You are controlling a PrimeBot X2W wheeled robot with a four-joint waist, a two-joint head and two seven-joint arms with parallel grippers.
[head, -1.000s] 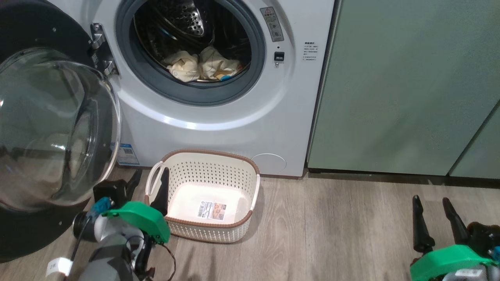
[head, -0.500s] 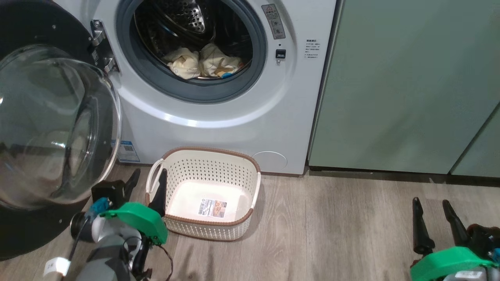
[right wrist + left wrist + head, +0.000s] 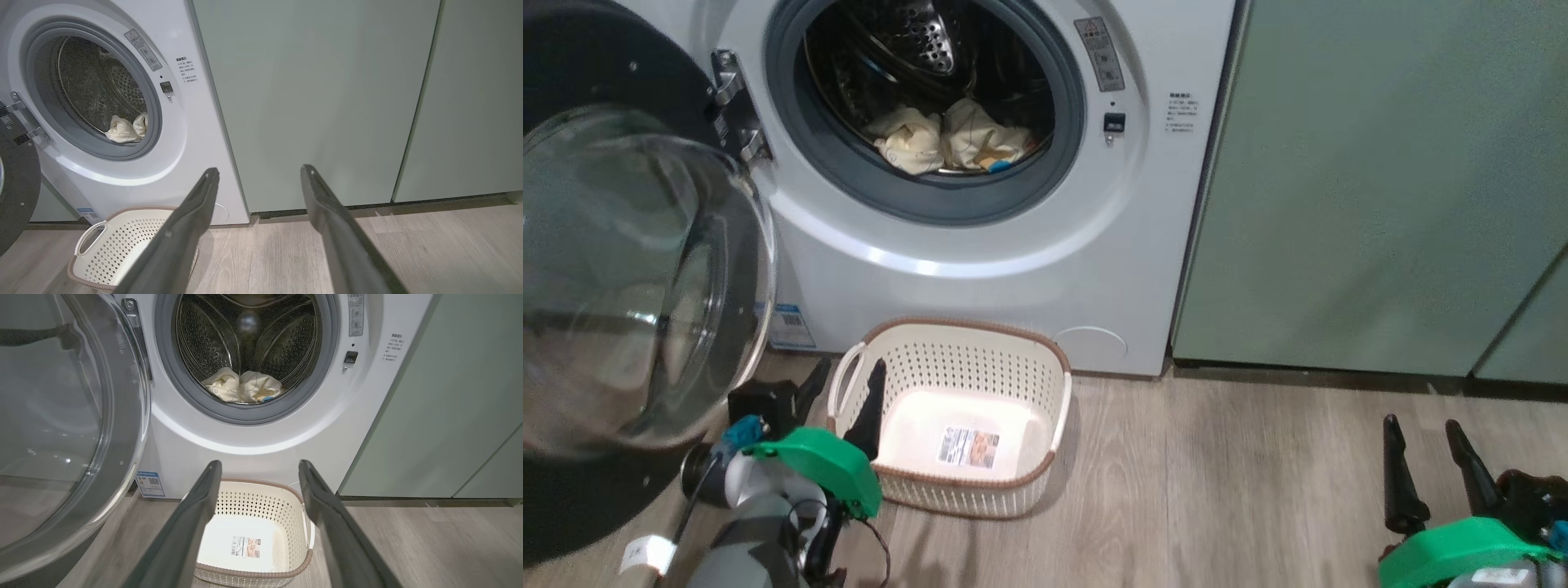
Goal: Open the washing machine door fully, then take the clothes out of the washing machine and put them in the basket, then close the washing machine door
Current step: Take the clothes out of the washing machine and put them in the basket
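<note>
The white washing machine point(image 3: 980, 269) stands with its round door point(image 3: 621, 286) swung out to the left, glass bowl bulging toward me. Pale cream clothes point(image 3: 947, 140) lie bunched at the bottom of the drum, also in the left wrist view point(image 3: 241, 387) and the right wrist view point(image 3: 124, 128). The cream basket point(image 3: 1013, 490) sits on the floor below the drum mouth with only a sticker inside. My left gripper point(image 3: 845, 384) hangs open beside the basket's left handle, holding nothing. My right gripper point(image 3: 1421, 425) stands open low at the right, far from the machine.
Pale green cabinets point(image 3: 1380, 188) run along the right of the machine. Grey wood floor point(image 3: 1217, 490) stretches between the basket and my right gripper. The open door fills the space at the left, close to my left arm.
The head view has shifted slightly, so the machine and basket sit a little lower in the picture. Both grippers stay open and hold their places.
</note>
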